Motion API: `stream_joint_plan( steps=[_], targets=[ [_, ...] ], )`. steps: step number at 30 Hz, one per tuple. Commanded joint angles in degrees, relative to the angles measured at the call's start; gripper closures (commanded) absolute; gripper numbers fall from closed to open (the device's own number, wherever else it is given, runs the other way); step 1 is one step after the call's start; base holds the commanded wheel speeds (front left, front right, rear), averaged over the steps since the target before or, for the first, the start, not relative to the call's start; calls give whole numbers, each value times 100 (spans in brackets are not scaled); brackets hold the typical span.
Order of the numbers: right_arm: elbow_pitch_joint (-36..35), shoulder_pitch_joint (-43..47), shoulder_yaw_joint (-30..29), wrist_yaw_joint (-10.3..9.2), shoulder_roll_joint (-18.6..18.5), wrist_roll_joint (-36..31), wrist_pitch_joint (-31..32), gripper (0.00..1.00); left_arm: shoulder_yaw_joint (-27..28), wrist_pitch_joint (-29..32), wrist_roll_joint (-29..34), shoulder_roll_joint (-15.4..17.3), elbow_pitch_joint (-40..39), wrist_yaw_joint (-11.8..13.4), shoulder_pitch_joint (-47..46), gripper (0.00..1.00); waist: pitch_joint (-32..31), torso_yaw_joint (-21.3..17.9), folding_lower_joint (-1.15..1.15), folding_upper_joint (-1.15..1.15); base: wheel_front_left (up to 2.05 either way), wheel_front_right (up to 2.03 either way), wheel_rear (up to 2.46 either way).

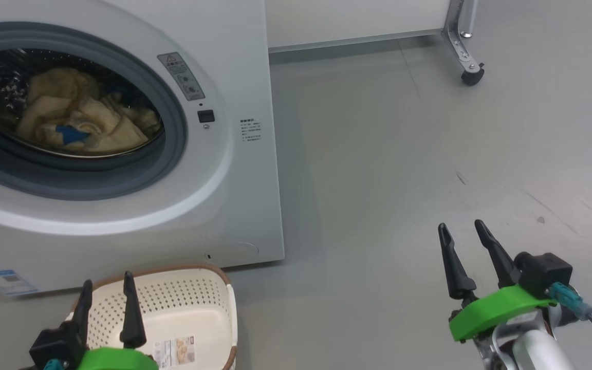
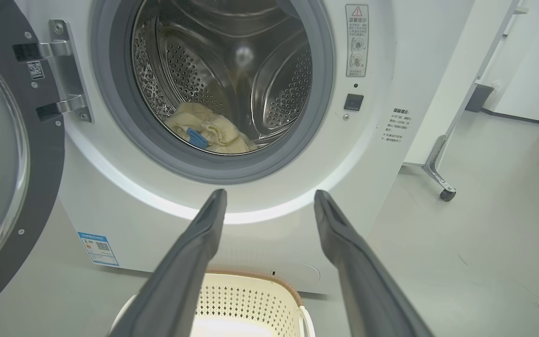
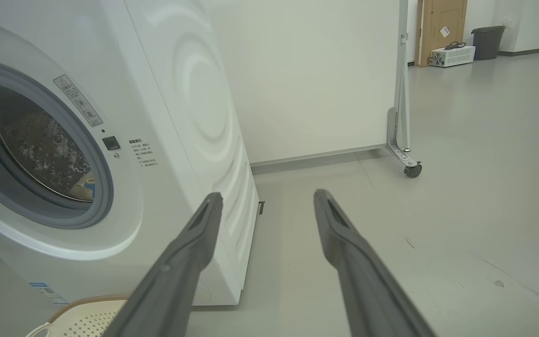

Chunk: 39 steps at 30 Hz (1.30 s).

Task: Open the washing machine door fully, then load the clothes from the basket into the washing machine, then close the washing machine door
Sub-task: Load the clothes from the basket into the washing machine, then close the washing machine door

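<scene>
"On the white front of the washing machine (image 1: pixel 244 205), what writing is there?"

"A tall warning sticker (image 2: pixel 357 40) right of the grey-sealed port (image 2: pixel 110 93). It has a red triangle on top, then Chinese characters and two small pictograms, too small to read. Under it sits a black square latch socket (image 2: pixel 353 101), and further right a small block of print (image 2: pixel 399 124), also Chinese. I can read no brand name."

"Lower down?"

"A blue-edged sticker (image 2: pixel 97 248) with a QR code sits low on the front, at the left. Another QR tag (image 2: pixel 35 69) is on the inner face of the washing machine door (image 2: pixel 45 187), beside the hinge (image 2: pixel 66 70). The basket (image 1: pixel 183 298) has a printed label (image 1: pixel 175 352) on its bottom, which I cannot read."

"Where are the clothes?"

"The clothes (image 1: pixel 80 121) lie in the steel drum (image 2: pixel 279 93), cream-yellow with a blue cuff showing. The door stands swung wide, left of the port. The basket stands on the floor (image 1: pixel 378 154), just in front of the machine."

"And the end effectors?"

"The left end effector (image 1: pixel 108 279) hangs above the basket, fingers spread wide and holding nothing — the clothes are beyond and above its tips. The right end effector (image 1: pixel 461 224) is just as wide and empty. It is over the floor to the right of the machine, well apart from clothes, basket and door."
</scene>
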Motion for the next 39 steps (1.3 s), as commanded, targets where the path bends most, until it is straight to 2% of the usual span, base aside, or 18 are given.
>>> stream_joint_plan(
  steps=[1, 39],
  targets=[
    [-216, -214, 106, 20, -15, -49, -38, 0, 248, -64, 63, 13, -117, -33, -288, 0, 11, -4, 0, 0, 0, 0, 0],
    [-192, -227, 146, 20, -15, -120, -38, 0, 448, -64, 82, -56, 127, -232, -384, 0, 31, 17, 0, 0, -1, 1, 0]
  ],
)
